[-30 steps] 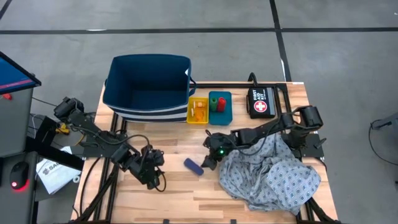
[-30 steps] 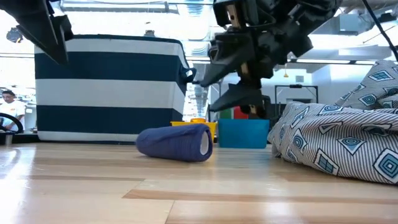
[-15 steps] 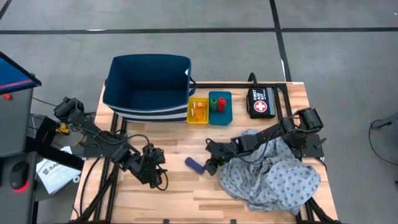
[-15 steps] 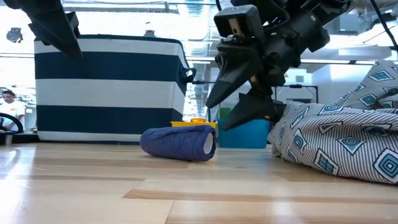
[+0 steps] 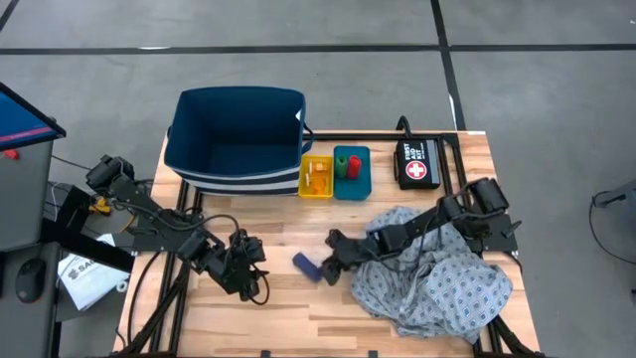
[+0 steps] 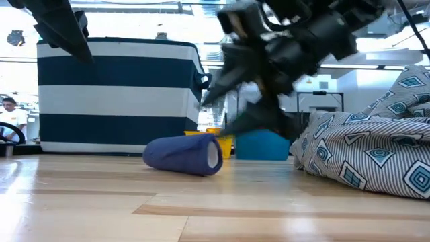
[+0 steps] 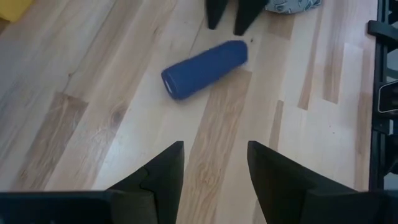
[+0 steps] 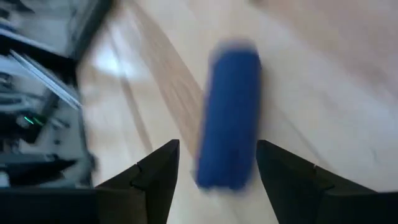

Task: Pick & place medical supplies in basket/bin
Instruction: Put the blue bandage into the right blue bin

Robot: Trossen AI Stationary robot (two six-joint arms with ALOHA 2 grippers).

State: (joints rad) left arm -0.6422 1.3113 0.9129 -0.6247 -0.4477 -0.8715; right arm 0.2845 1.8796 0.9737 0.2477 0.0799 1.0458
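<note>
- Left gripper (image 5: 241, 270) is raised over the wooden table (image 5: 278, 298), fingers parted, holding nothing.
- Small blue cylindrical fabric roll (image 5: 306, 266) lies on the table's middle.
- Right gripper (image 5: 329, 269), jaws spread, hangs just beside the roll.

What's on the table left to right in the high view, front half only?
left gripper → blue roll → right gripper, open at the roll → grey-blue patterned gown cloth
</note>
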